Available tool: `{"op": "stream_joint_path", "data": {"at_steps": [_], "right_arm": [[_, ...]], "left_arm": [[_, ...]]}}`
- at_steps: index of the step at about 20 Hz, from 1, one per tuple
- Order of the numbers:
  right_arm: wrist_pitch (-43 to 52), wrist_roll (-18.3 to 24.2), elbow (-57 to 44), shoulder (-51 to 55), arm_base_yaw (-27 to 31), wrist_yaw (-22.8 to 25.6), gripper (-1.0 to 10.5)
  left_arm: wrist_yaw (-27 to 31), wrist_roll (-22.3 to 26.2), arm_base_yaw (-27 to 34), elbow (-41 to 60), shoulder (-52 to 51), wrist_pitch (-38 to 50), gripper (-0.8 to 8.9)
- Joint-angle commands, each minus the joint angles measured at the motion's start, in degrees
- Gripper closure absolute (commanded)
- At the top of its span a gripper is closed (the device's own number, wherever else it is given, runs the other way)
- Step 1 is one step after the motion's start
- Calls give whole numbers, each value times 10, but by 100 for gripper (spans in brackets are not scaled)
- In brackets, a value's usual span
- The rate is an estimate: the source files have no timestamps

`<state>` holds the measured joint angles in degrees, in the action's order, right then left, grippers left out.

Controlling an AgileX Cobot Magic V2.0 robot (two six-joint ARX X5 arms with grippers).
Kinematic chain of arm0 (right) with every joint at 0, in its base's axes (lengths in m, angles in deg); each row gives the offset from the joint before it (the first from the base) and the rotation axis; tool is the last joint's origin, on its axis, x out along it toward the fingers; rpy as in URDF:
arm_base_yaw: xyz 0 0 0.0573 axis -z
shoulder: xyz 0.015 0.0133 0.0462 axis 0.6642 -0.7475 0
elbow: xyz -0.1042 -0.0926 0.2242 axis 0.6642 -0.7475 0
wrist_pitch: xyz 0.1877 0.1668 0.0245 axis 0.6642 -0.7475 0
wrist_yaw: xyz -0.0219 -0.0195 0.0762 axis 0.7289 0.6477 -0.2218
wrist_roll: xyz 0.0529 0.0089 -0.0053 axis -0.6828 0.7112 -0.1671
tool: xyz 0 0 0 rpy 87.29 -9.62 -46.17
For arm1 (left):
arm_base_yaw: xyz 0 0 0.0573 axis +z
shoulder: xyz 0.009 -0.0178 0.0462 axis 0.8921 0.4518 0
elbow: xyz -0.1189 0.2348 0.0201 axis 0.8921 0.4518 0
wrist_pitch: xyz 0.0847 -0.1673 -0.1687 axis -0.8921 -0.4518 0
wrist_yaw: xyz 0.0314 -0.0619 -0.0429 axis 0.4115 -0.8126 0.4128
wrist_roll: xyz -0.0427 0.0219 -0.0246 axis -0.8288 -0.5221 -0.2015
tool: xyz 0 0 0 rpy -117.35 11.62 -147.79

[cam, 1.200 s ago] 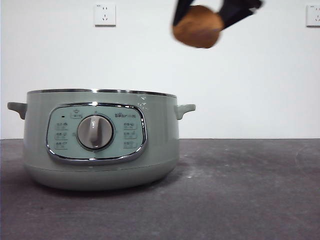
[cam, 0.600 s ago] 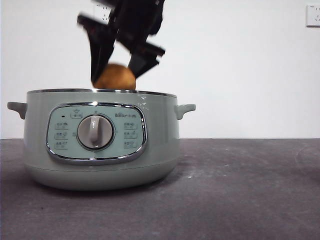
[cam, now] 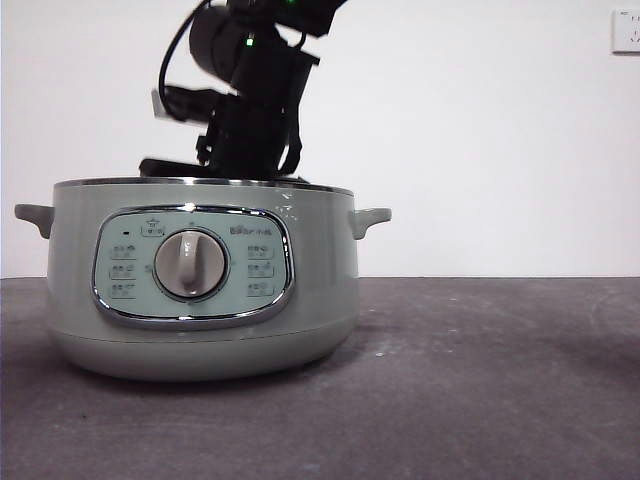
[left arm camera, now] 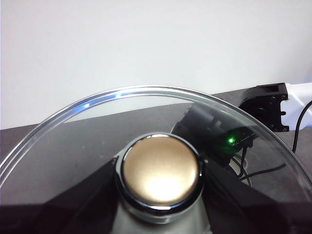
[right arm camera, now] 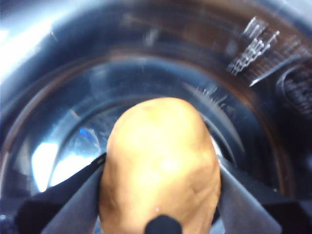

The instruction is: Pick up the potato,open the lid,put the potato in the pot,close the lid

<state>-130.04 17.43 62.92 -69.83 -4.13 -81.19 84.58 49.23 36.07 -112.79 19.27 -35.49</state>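
potato (right arm camera: 160,165) in right gripper (right arm camera: 160,195) inside pot (cam: 200,290); left gripper (left arm camera: 158,195) w/ lid (left arm camera: 146,126).

right gripper (right arm camera: 160,195) lowered, clamped; left gripper (left arm camera: 158,195) clamped

Bare lab: blank wall (cam: 480,140), socket (cam: 626,30)
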Motion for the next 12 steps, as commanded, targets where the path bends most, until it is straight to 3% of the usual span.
{"op": "stream_joint_path", "data": {"at_steps": [1, 2, 4, 5, 12], "right_arm": [[3, 5, 0, -9, -1, 0, 940], [1, 5, 0, -9, -1, -1, 906], [-8, 4, 0, -9, 0, 0, 576], [-8, 2, 0, -9, 0, 2, 498], [-17, -13, 0, 5, -1, -1, 501]], "left_arm": [[1, -4, 0, -6, -6, 29, 821], [1, -3, 0, -6, -6, 25, 821], [1, -4, 0, -6, -6, 17, 821], [1, -3, 0, -6, -6, 15, 821], [1, -4, 0, -6, -6, 15, 821]]}}
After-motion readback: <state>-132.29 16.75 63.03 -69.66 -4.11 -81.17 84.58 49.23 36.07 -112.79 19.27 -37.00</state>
